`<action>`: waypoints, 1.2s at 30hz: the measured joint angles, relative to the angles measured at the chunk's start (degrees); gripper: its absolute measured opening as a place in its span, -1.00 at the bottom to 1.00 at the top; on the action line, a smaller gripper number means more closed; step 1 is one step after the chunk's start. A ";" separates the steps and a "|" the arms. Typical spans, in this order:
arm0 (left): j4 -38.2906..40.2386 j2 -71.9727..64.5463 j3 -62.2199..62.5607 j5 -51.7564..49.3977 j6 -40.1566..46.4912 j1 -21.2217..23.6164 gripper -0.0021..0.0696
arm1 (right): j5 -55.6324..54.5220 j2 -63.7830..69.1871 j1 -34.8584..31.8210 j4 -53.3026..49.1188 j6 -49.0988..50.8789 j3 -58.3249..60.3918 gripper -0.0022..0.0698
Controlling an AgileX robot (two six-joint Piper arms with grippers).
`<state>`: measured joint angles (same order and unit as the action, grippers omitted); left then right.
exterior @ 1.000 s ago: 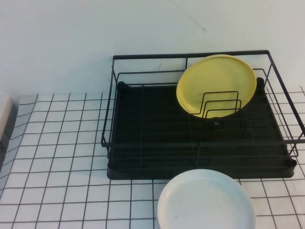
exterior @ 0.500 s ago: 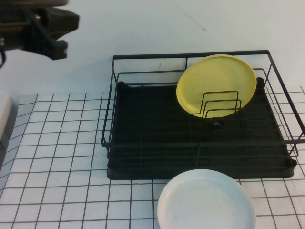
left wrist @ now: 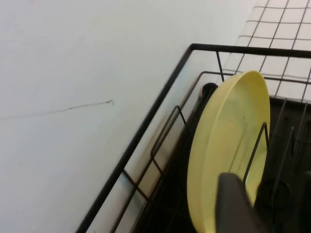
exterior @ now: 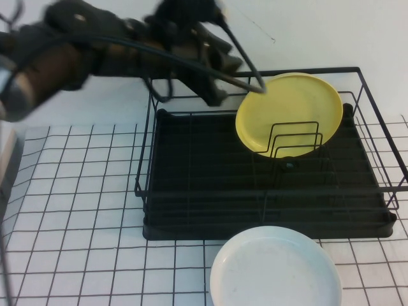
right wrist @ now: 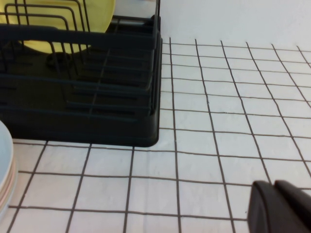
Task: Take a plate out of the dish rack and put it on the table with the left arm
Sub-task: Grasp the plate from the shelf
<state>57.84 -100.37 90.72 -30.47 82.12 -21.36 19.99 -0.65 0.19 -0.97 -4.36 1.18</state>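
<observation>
Up at the back-right part of the dish rack (exterior: pixel 268 191) the plate (exterior: pixel 290 113) stands on edge, leaning against the upright wire dividers (exterior: pixel 294 139), pale yellow face turned toward the front. Left arm (exterior: pixel 95 51) comes across from the left side over the rack's back-left corner, a bit blurry, and the left claw (exterior: pixel 255 80) is right by the plate's upper-left rim with its thin fingers spread apart, so it's released and not gripping anything; can't really tell whether a fingertip touches the rim or just hovers beside it. From the left wrist view you get the plate (left wrist: pixel 228 150) edge-on inside the rack's wire frame (left wrist: pixel 160 111), with one dark finger (left wrist: pixel 235 204) poking up just in front of it. White plate (exterior: pixel 275 268) lies flat on the table (exterior: pixel 76 210) just in front of the rack, nearly touching its base. Right claw (right wrist: pixel 279 206) shows low over the table to the right of the rack (right wrist: pixel 82 82), fingers pressed together, clenched on nothing.
</observation>
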 joint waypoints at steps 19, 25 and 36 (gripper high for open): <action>0.54 -16.52 2.49 22.03 10.38 -7.99 0.46 | 0.00 0.00 0.00 0.00 0.00 0.00 -0.95; 0.93 -18.02 2.73 24.48 10.50 -7.99 0.45 | 0.00 0.00 0.00 0.00 0.00 0.00 -0.95; 1.35 -20.55 2.96 27.26 10.77 -7.99 -0.39 | 0.00 0.00 0.00 0.00 0.00 0.00 -0.95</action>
<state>59.19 -120.92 93.68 -3.20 92.89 -29.36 19.99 -0.65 0.19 -0.97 -4.36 1.18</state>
